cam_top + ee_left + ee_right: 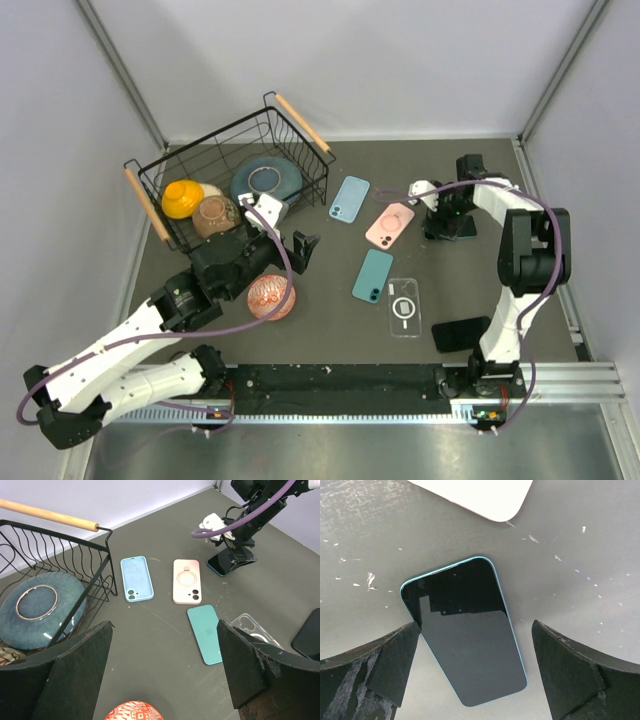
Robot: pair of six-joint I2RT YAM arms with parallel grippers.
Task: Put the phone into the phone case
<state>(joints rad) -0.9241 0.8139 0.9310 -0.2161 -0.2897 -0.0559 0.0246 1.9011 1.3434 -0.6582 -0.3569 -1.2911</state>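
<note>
A phone with a black screen and light blue edge [465, 645] lies face up on the dark table at the far right [464, 229]. My right gripper [476, 630] is open and low over it, a finger on each side; its left finger [395, 655] is close to the phone's edge. In the top view the right gripper [447, 222] is beside a pink case [390, 225]. A light blue case [350, 199], a teal phone or case [373, 275] and a clear case [404, 306] lie mid-table. My left gripper [164, 630] is open and empty, above bare table.
A black phone [460, 333] lies near the right arm's base. A red patterned bowl [271, 297] sits under the left arm. A wire basket [300, 150] at the back left holds a blue plate [42, 602] and bowls.
</note>
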